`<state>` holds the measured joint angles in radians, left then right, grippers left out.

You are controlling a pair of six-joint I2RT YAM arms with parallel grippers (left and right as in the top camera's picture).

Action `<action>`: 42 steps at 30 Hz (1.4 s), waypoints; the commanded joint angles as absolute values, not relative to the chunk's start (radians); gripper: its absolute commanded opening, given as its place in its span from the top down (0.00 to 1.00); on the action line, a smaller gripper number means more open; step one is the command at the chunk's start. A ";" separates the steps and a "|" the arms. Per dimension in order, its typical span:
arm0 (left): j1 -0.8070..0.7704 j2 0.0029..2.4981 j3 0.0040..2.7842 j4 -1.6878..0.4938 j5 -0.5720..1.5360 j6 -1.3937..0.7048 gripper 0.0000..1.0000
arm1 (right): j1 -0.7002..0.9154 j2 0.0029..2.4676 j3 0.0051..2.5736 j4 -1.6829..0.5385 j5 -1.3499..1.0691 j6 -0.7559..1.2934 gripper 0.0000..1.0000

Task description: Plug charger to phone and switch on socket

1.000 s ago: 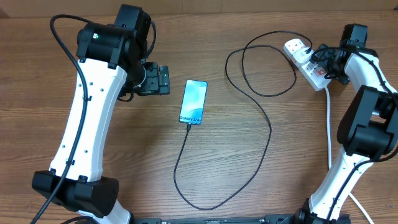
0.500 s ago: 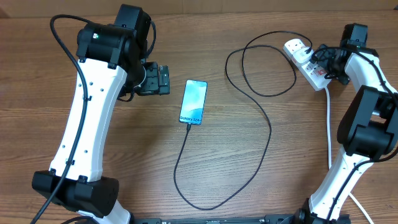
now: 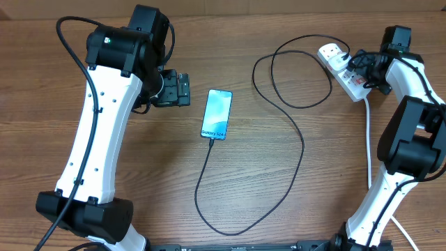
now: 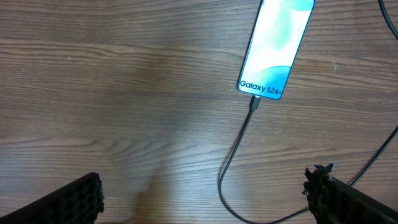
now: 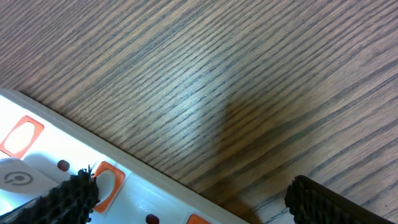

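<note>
The phone (image 3: 217,113) lies on the wooden table with its light blue screen lit; it also shows in the left wrist view (image 4: 276,43). The black charger cable (image 3: 301,146) runs from the phone's near end, where its tip (image 4: 254,102) is plugged in, in loops to a white plug (image 3: 333,51) in the white socket strip (image 3: 346,74). My left gripper (image 3: 185,90) is open and empty, left of the phone. My right gripper (image 3: 361,67) is open over the strip, one finger by an orange-red switch (image 5: 107,180).
The strip's thick white cord (image 3: 368,139) runs down the right side toward the right arm's base. The cable's big loop (image 3: 230,223) reaches near the front edge. Bare wood lies at the front left.
</note>
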<state>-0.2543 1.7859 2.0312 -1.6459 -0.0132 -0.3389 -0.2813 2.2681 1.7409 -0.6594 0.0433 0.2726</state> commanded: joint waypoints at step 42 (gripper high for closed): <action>-0.249 1.766 2.028 -1.645 -0.030 -0.352 0.00 | -0.208 1.600 1.795 -1.250 -0.088 0.319 0.00</action>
<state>-0.2543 1.7859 2.0312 -1.6455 -0.0177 -0.3389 -0.2417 1.6108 1.7973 -1.2030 -0.0528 0.3141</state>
